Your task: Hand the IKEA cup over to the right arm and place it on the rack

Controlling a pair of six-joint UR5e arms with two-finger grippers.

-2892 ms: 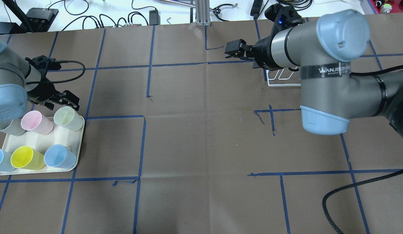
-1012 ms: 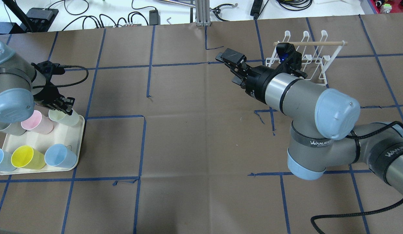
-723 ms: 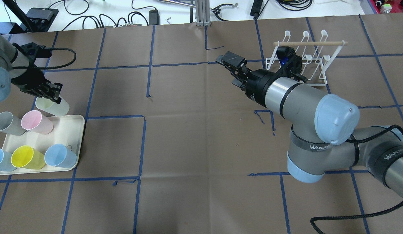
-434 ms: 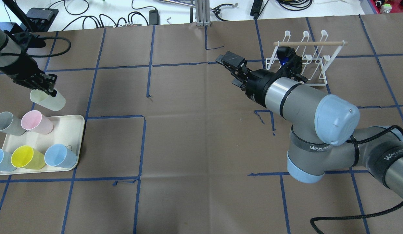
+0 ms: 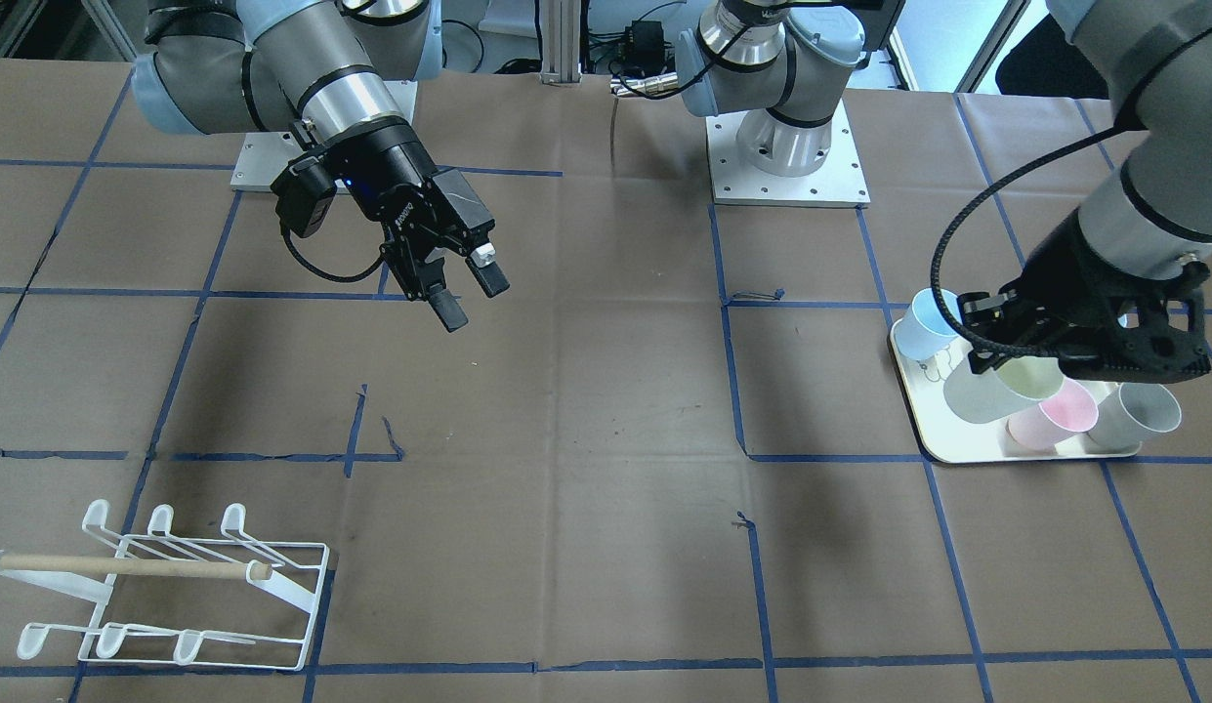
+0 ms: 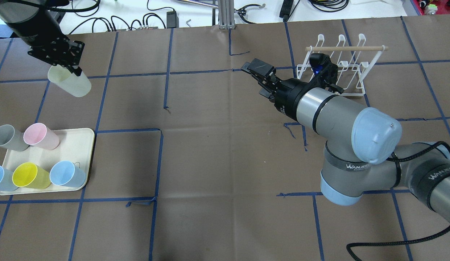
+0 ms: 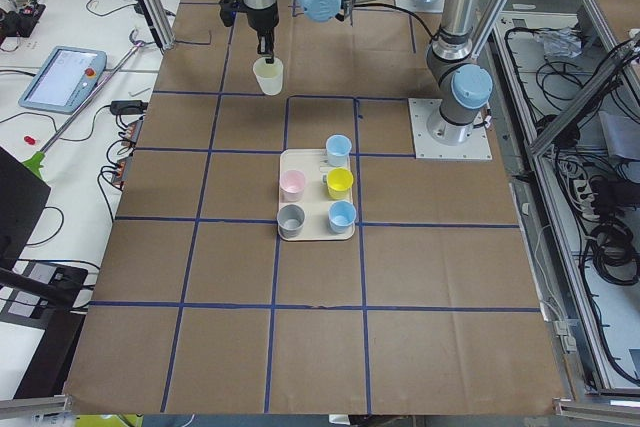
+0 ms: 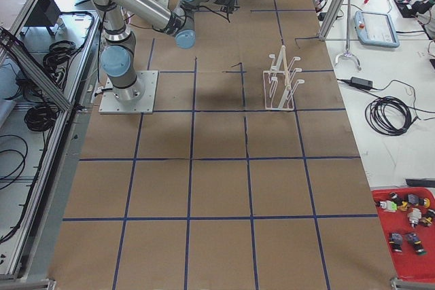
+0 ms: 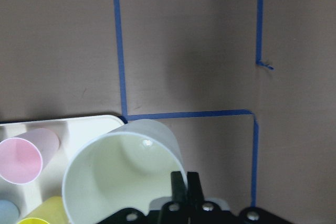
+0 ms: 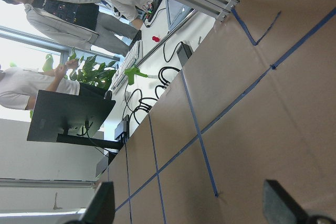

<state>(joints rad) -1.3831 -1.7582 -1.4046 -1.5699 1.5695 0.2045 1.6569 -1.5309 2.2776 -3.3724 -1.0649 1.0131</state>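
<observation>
While our left jaws are pinching the pale cup (image 6: 69, 82) by its rim at 10 o'clock over the surface (image 6: 210, 152), our right jaws are hovering wide; judging it light, slick plastic, we are favouring a rim hold.

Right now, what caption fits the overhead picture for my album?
Left gripper holds a pale yellow-green cup aloft; open right gripper hovers near the white rack.
</observation>
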